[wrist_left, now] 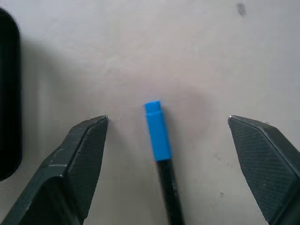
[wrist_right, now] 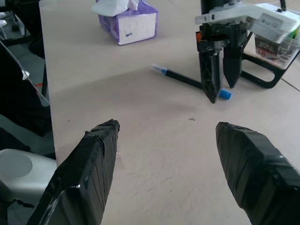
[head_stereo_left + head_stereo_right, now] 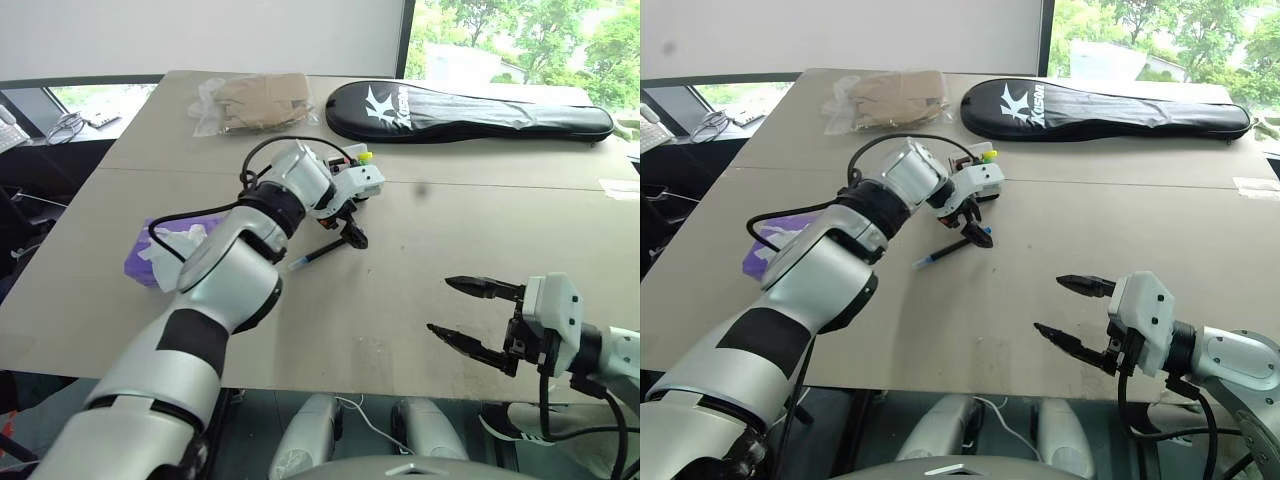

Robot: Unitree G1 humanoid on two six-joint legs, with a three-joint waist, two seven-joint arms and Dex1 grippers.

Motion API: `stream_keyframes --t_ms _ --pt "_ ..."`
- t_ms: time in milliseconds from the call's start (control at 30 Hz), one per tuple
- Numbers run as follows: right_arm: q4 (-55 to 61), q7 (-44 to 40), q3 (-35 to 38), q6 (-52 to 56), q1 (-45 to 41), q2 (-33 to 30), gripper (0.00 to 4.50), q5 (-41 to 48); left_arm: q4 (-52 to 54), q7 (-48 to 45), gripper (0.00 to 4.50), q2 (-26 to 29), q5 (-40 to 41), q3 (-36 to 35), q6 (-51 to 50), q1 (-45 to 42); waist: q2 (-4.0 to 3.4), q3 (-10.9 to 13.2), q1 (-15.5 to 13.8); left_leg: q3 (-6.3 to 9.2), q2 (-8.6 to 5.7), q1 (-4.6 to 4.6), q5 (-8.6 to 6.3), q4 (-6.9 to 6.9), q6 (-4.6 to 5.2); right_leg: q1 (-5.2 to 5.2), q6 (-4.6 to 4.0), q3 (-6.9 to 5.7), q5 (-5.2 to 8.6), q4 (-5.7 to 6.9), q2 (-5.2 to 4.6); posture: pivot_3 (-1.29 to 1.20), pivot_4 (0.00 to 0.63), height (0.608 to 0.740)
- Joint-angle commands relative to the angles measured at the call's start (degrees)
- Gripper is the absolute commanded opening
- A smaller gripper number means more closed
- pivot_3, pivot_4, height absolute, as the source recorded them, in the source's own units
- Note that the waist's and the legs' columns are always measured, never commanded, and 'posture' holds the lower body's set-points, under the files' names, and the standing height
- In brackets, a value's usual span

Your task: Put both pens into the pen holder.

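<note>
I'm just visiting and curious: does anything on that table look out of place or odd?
One pen lies loose on the table rather than in the pen holder, with the open left gripper straddling its blue end. Nothing looks spilled or damaged.

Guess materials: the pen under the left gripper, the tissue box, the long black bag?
Pen: looks like plastic, matte black barrel, a blue end with an even moulded look. Tissue box: printed purple cardboard, crisp folded edges, soft white tissue sticking out of the top. Long black bag: probably woven synthetic fabric, soft rounded outline, faint sheen, white printed logo. None is certain from looks alone.
</note>
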State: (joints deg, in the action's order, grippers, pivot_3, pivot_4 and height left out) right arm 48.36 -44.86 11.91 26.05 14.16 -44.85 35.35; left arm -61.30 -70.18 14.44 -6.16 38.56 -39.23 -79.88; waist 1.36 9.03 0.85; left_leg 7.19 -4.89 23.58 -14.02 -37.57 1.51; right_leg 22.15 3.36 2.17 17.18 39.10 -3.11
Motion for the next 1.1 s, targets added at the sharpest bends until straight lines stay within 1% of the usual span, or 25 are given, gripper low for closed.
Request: stream_keyframes --t_ms 33,67,100,133,200,233,300,367,433,500,533,567,600,633,700,767,800,867,967,1000,1100 --pt "1.38 0.58 0.80 -1.37 0.23 0.34 3.54 -0.65 -3.45 -1.38 2.61 -0.53 -4.50 0.99 2.25 0.82 -0.01 -0.01 0.14 -0.01 0.00 0.00 0.00 0.00 0.00 0.00 0.00 0.01 0.00 0.00 0.00 0.00 0.150 0.740" --pt "1.57 0.77 0.92 -1.39 0.50 0.51 3.54 -0.79 -3.34 -2.49 2.06 -0.76 -5.22 1.12 2.60 1.08 -0.02 -0.01 0.20 -0.01 0.00 -0.01 0.00 0.00 0.00 0.00 0.00 0.03 0.00 0.01 0.00 0.00 0.150 0.740" --pt "1.76 1.01 1.03 -1.39 0.77 0.69 3.54 -0.96 -2.90 -3.63 1.65 -0.93 -5.81 1.15 2.83 1.36 -0.02 -0.01 0.21 -0.02 0.01 -0.01 0.00 0.00 -0.01 0.01 0.00 0.04 0.00 0.01 0.00 0.00 0.150 0.740" --pt "1.92 1.19 1.10 -1.39 1.04 0.82 3.54 -1.15 -2.46 -4.56 1.10 -1.09 -6.19 0.91 2.75 1.56 -0.02 -0.01 0.20 -0.01 0.01 -0.01 0.00 0.01 -0.01 0.01 0.00 0.04 0.00 0.01 0.01 0.00 0.150 0.740" --pt "2.28 1.52 1.12 -1.33 1.51 1.06 3.54 -1.45 -1.23 -5.83 0.19 -1.04 -6.44 -0.15 2.47 1.93 -0.03 -0.02 0.16 -0.01 0.01 0.00 0.00 0.01 -0.01 0.01 0.00 0.04 0.00 0.01 0.01 0.00 0.150 0.740" --pt "2.43 1.75 1.13 -1.18 1.70 1.16 3.54 -1.49 -0.47 -6.50 0.05 -0.76 -6.39 -0.87 2.28 1.99 -0.04 -0.02 0.15 -0.01 0.01 0.00 0.00 0.01 -0.01 0.01 0.00 0.04 0.00 0.01 0.00 0.00 0.150 0.740" --pt "2.74 2.14 1.31 -0.93 2.12 1.25 3.54 -1.41 2.42 -8.28 0.05 0.21 -4.81 -3.43 0.88 1.63 -0.04 -0.02 0.13 -0.01 0.00 0.00 0.00 0.01 0.00 0.01 0.00 0.04 0.00 0.01 -0.01 0.00 0.150 0.740" --pt "3.03 2.53 1.79 -0.73 2.54 1.47 3.54 -0.87 9.74 -12.08 0.05 3.02 -0.78 -8.31 -3.70 0.21 -0.03 -0.01 0.12 -0.01 0.00 0.03 0.00 0.01 -0.01 0.04 0.00 0.03 0.00 0.03 0.00 0.00 0.150 0.740" --pt "3.12 3.15 1.89 -0.56 2.33 1.97 3.54 -0.26 18.17 -12.97 0.05 6.11 4.85 -15.95 -10.52 -1.48 0.01 0.06 0.13 -0.03 0.00 0.26 0.01 -0.12 -0.02 0.33 -0.01 0.06 0.00 0.24 0.00 0.00 0.150 0.740" --pt "3.00 4.06 1.37 -0.35 0.91 2.58 3.54 0.43 26.58 -7.96 0.05 7.22 11.16 -26.90 -15.21 -0.99 0.01 0.12 0.37 -0.08 0.02 0.47 0.01 -0.26 -0.03 0.64 -0.02 0.17 0.01 0.54 -0.03 0.00 0.150 0.740" --pt "2.88 4.61 1.13 -0.13 -0.14 3.00 3.54 1.02 31.79 -3.06 0.05 6.82 13.02 -31.97 -12.17 1.32 -0.03 0.09 0.36 -0.11 0.03 0.48 0.01 -0.29 -0.03 0.69 -0.02 0.20 0.01 0.60 -0.03 0.00 0.150 0.740" --pt "2.76 5.05 0.99 0.09 -1.08 3.32 3.54 1.57 36.55 3.61 0.05 5.83 12.63 -35.19 -4.97 4.61 -0.04 0.09 0.35 -0.12 0.04 0.42 0.01 -0.33 -0.03 0.66 -0.01 0.22 0.01 0.63 -0.04 0.00 0.150 0.740" --pt "2.64 5.35 0.86 0.38 -2.03 3.51 3.54 2.08 41.40 9.98 0.05 4.07 11.97 -37.83 5.36 8.67 -0.12 0.03 0.26 -0.15 0.06 0.40 0.01 -0.39 -0.04 0.63 -0.02 0.26 0.01 0.68 -0.06 0.00 0.150 0.740" --pt "2.58 5.40 0.76 0.65 -2.81 3.44 3.54 2.44 45.83 13.23 0.05 2.49 12.00 -39.19 11.94 12.07 -0.31 -0.11 0.10 -0.14 0.07 0.26 0.01 -0.43 -0.04 0.47 -0.02 0.33 0.01 0.67 -0.08 0.00 0.150 0.740" --pt "2.25 5.43 0.92 1.14 -4.25 3.10 3.54 3.29 51.43 18.15 0.05 -0.08 11.32 -39.57 19.44 16.66 -0.35 -0.14 -0.36 -0.16 0.06 0.05 0.01 -0.53 -0.04 0.21 -0.01 0.43 0.00 0.68 -0.10 0.00 0.150 0.740" --pt "1.82 5.53 1.10 1.63 -5.57 2.79 3.54 4.11 53.45 22.06 0.05 -1.81 10.68 -39.30 27.52 19.27 -0.30 -0.11 -0.82 -0.09 0.06 0.10 0.01 -0.69 -0.04 0.20 -0.02 0.35 -0.02 0.77 -0.06 0.00 0.150 0.740" --pt "1.72 5.48 1.31 1.83 -6.19 2.53 3.54 4.55 53.79 23.60 0.05 -2.81 10.99 -39.75 33.84 20.55 -0.25 -0.08 -1.01 -0.09 0.05 0.13 0.01 -0.75 -0.04 0.20 -0.01 0.32 -0.03 0.81 -0.06 0.00 0.150 0.740" --pt "1.53 5.58 1.89 2.31 -7.33 2.12 3.54 5.61 53.04 20.97 0.05 -2.61 12.16 -38.15 40.14 22.52 -0.23 -0.07 -1.36 -0.11 0.03 0.14 0.01 -0.78 -0.04 0.20 0.03 0.32 -0.08 0.79 -0.06 0.00 0.150 0.740" --pt "0.87 6.35 2.28 2.15 -10.13 2.15 3.54 6.01 45.15 20.17 0.05 0.42 7.22 -34.91 61.84 25.22 -0.25 -0.08 -1.45 -0.18 0.01 0.13 0.01 -0.77 -0.03 0.20 0.03 0.26 -0.08 0.75 -0.06 0.00 0.150 0.740" --pt "0.73 6.84 2.49 2.10 -11.11 2.39 3.54 6.39 41.97 20.19 0.05 1.35 6.06 -34.24 67.40 25.80 -0.27 -0.10 -1.50 -0.19 0.01 0.11 0.01 -0.73 -0.04 0.21 0.03 0.26 -0.08 0.74 -0.05 0.00 0.150 0.740" --pt "0.07 9.05 2.72 2.33 -14.56 3.19 3.54 7.08 32.11 18.57 0.05 2.98 6.60 -33.59 76.78 26.02 -0.27 -0.09 -1.46 -0.19 0.01 0.09 0.00 -0.72 -0.03 0.21 0.03 0.24 -0.08 0.75 -0.03 0.00 0.150 0.740"
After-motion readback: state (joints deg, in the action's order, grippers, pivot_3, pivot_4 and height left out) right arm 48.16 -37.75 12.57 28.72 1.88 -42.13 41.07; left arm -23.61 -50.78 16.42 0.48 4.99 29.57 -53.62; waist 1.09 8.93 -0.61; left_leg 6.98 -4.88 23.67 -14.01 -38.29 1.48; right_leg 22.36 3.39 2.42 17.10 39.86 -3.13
